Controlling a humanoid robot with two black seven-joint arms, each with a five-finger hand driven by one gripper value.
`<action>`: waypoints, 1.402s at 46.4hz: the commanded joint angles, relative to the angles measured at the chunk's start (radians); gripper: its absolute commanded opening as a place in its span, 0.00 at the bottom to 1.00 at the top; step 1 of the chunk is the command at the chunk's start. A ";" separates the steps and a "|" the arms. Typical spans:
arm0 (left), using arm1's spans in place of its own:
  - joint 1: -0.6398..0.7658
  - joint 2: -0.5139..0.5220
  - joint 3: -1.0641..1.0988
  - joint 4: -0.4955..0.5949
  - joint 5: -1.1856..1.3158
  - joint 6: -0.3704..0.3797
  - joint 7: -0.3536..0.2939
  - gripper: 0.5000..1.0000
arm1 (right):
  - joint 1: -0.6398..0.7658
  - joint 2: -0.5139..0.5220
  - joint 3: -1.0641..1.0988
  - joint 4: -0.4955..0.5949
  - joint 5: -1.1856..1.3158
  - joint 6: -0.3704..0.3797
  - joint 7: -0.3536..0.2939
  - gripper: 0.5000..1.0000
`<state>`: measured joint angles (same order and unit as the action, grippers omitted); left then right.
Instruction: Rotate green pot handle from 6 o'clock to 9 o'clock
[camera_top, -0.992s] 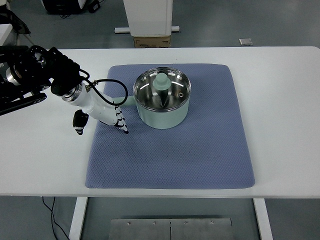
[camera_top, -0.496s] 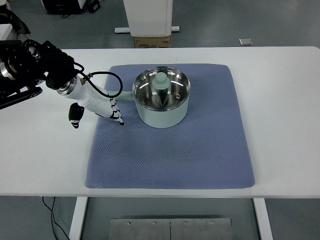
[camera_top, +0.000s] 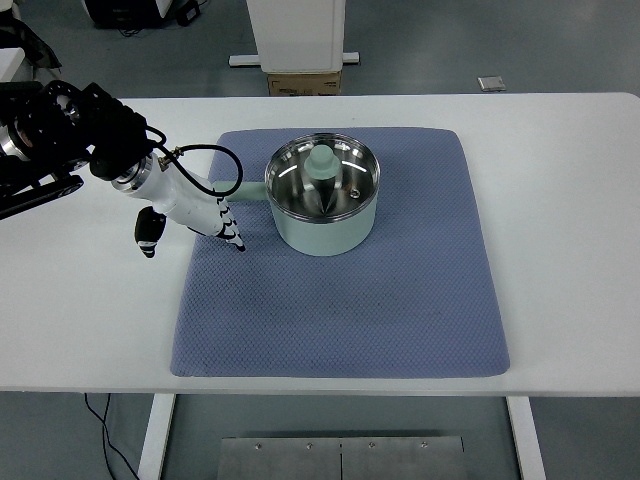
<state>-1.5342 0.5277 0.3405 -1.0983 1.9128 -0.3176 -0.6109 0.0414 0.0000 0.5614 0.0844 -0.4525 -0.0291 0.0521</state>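
Handle (camera_top: 243, 190) of green pot (camera_top: 324, 196) near 9 o'clock already. Left hand (camera_top: 200, 212) beside it, fingers loosely extended, holding nothing. Better withdrawn sideways without nudging the handle.

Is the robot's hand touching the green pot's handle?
Cannot tell. In the top view the left hand lies over the end of the pot handle and hides where they would meet, so neither contact nor a gap shows.

A single top view looks steeply down from beside the robot, far enough back to take in the whole white table (camera_top: 560, 250), its far edge and the floor (camera_top: 450, 40) beyond.
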 joint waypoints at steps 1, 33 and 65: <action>-0.001 0.001 0.002 0.000 0.000 0.002 0.000 1.00 | 0.000 0.000 0.000 0.000 0.000 0.000 0.000 1.00; 0.003 -0.008 0.000 -0.163 -0.126 0.003 0.000 1.00 | 0.000 0.000 0.000 0.000 0.000 0.000 0.000 1.00; 0.058 -0.087 -0.109 -0.213 -0.567 0.011 0.000 1.00 | 0.000 0.000 0.000 0.000 0.000 0.000 0.000 1.00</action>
<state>-1.4803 0.4446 0.2469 -1.3118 1.3753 -0.3075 -0.6107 0.0414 0.0000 0.5614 0.0844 -0.4525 -0.0291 0.0521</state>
